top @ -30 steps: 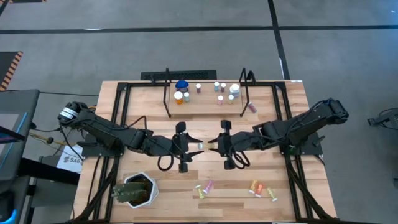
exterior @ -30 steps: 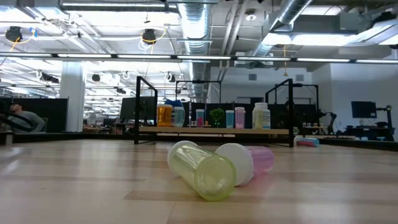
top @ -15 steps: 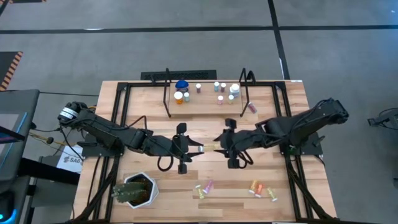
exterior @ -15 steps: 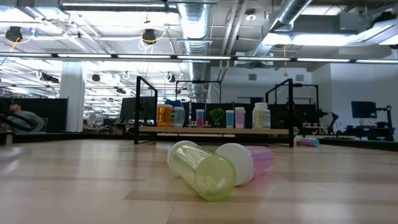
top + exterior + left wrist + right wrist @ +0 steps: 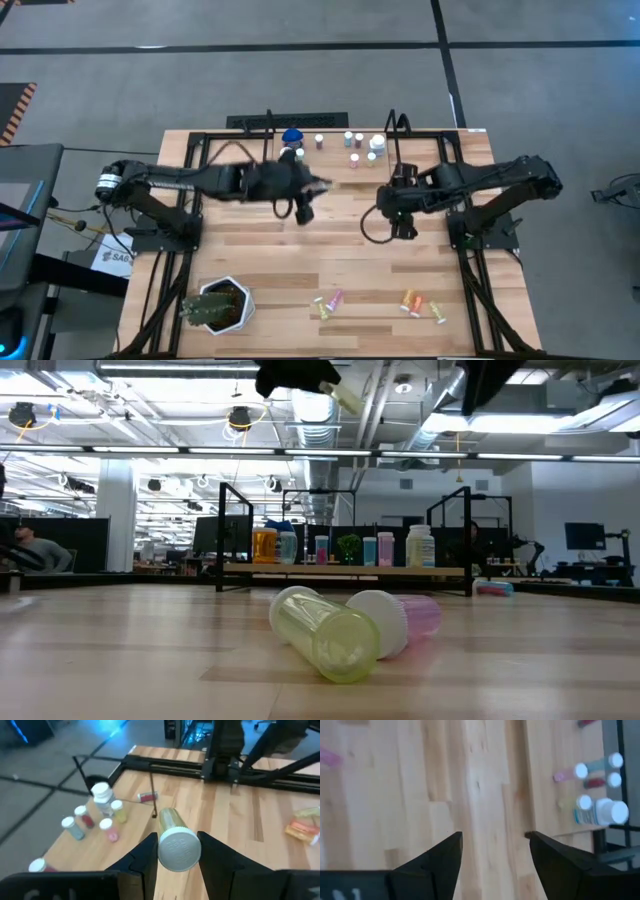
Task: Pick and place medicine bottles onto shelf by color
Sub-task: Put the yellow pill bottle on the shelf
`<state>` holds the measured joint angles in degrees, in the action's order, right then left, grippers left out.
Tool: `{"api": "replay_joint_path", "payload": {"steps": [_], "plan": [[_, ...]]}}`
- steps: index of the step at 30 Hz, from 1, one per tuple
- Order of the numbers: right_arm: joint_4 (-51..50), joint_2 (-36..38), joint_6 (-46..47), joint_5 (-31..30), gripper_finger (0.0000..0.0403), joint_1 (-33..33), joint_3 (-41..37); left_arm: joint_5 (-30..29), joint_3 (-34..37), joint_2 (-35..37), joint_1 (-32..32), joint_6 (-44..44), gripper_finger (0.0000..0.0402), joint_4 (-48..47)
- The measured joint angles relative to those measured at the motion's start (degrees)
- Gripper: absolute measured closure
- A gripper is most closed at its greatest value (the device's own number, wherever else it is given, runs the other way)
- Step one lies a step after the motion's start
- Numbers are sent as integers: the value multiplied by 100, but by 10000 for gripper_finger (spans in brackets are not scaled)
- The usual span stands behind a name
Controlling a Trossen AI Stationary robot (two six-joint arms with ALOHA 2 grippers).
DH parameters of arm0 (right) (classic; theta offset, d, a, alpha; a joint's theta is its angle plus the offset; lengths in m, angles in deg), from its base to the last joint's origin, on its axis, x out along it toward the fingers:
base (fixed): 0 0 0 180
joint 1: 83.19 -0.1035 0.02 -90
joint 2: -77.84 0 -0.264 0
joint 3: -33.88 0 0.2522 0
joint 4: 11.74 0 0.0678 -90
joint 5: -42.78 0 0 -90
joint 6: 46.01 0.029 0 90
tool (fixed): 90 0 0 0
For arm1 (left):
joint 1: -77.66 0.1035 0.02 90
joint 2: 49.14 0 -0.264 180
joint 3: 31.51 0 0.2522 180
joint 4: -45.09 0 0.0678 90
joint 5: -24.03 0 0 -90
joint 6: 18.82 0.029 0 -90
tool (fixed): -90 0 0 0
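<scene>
My left gripper (image 5: 312, 185) is up over the table just near of the shelf (image 5: 330, 172), shut on a yellow bottle with a white cap (image 5: 172, 837), which also shows high in the low view (image 5: 345, 398). My right gripper (image 5: 492, 852) stands open over bare wood, right of centre (image 5: 393, 203), with nothing between its fingers. Several medicine bottles stand on the shelf (image 5: 345, 570), among them an orange one (image 5: 288, 154) and a blue-lidded one (image 5: 291, 135). More bottles lie on their sides near the front edge: yellow (image 5: 325, 632), pink (image 5: 400, 620), orange (image 5: 409, 300). My left gripper pinches the yellow bottle at its white-capped end (image 5: 179, 851) between its two fingers. The fingers come from the table's left, slanting a little downward, and lie along the bottle. Its yellow body (image 5: 169, 817) sticks out past the fingertips, lifted clear of table and shelf.
A pink bottle (image 5: 405, 173) lies on the table just right of the shelf's black upright. A spiky green plant in a white pot (image 5: 215, 305) stands at the near left corner. Black frame rails run along both table sides. Bare wood lies between the shelf and the front bottles.
Both grippers met at the table's centre with the yellow bottle between them. My right gripper has come away from it, drawn back toward the right and far side and tipped downward. My left gripper has swung toward the shelf and up, carrying the bottle.
</scene>
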<state>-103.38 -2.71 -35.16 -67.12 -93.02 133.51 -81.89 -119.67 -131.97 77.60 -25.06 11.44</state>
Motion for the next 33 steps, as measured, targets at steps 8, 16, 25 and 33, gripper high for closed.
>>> {"api": "replay_joint_path", "payload": {"steps": [8,16,25,33], "plan": [[258,463,52,10,148,537,8,756,-145,-80,792,-167,295,-700],[1437,1098,-436,20,148,599,7,1576,-369,-819,1270,-270,295,-890],[2058,1696,-732,46,148,621,-960,1634,-2293,-2319,1385,-28,295,-2932],[3026,2712,-704,53,148,633,-2771,1545,-3598,-3381,1515,390,295,-4323]]}}
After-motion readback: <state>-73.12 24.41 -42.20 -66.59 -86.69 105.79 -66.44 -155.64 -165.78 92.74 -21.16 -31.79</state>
